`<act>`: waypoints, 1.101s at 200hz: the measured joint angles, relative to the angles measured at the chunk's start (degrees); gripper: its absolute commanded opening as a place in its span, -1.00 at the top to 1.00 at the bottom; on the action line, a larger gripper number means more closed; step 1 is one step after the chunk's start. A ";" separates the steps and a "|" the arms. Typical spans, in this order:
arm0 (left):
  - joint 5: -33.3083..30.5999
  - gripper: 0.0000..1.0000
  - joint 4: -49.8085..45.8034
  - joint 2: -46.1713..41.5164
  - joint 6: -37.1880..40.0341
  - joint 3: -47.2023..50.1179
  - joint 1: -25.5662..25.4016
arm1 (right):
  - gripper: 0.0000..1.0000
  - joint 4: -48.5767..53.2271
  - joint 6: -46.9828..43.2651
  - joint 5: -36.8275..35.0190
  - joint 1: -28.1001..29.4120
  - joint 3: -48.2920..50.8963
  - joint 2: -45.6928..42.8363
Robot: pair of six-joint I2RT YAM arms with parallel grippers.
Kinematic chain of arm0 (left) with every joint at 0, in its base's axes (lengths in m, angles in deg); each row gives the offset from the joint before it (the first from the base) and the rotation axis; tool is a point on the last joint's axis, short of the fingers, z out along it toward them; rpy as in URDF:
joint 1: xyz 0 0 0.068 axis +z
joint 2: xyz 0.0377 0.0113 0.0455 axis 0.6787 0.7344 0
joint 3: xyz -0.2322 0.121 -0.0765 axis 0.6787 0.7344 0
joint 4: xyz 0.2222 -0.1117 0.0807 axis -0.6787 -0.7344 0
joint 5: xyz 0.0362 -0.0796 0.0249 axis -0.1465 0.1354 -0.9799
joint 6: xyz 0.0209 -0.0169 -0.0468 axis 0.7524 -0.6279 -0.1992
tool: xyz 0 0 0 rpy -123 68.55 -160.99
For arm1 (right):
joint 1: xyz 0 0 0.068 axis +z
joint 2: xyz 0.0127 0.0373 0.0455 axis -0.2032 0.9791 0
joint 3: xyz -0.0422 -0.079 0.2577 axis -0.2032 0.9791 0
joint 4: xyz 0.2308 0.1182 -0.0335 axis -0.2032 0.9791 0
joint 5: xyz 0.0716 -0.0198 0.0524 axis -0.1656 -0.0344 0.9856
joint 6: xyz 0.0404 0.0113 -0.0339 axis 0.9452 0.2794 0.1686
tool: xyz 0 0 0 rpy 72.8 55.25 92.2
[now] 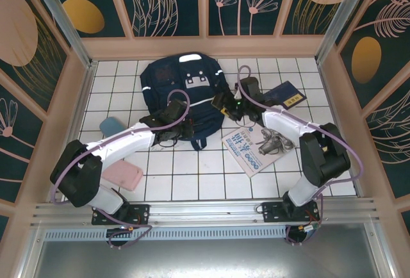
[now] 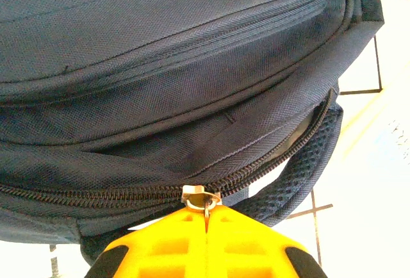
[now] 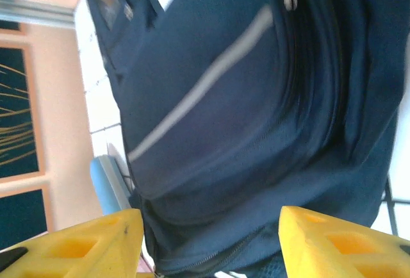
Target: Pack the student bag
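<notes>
**A:** What worries you most here?

**B:** The student bag [image 1: 182,89] itself. It lies flat at the far middle of the table [image 1: 192,179], soft and pinned by nothing. The left gripper [image 2: 206,217] sits at the bag's near edge, jaws together and clamped on the zipper pull [image 2: 201,195]. I judge that a tug along the zip could drag the whole bag instead of running the slider.

**A:** And the other arm?

**B:** The right gripper [image 1: 225,106] is just beside the bag's right side, jaws wide apart and holding nothing. Unless it braces the fabric, the bag may slide or bunch, and the teeth could snag the loose flap.

**A:** Anything smaller?

**B:** The pull is a thin metal tab. It could slip from the pads if the angle goes off.

**A:** The surface and the room?

**B:** Smooth white tiles with dark grout, so probably little grip under the bag. Walls [image 1: 166,2] close three sides, with peach frames around dark panels painted with orange ovals and pale plants. A metal rail [image 1: 205,211] runs along the near edge. Right of the bag lies a white-and-blue booklet [image 1: 246,156] with a grey picture printed on it, and a dark-blue book [image 1: 285,93] lies farther off. To the left are a pink case [image 1: 125,175] and a light-blue case [image 1: 112,126]. A sliding bag could shove the booklet.
</notes>
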 measured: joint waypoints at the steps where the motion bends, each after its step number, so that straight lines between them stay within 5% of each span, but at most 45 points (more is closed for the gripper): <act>1: 0.04 1.00 0.02 0.04 0.02 0.00 0.00 | -0.17 0.20 0.28 -0.02 0.17 0.00 0.11; 54: 1.03 1.00 0.94 0.52 1.42 -0.02 0.00 | -0.04 3.30 6.82 -3.34 1.33 -0.59 4.87; 131: -0.83 1.00 0.15 0.61 3.61 -0.87 0.00 | 0.96 6.67 8.11 -7.78 1.77 -6.49 9.49; 220: -7.04 1.00 -8.02 2.38 6.19 -6.43 -0.33 | 1.00 7.41 1.09 -13.51 0.87 -6.40 7.89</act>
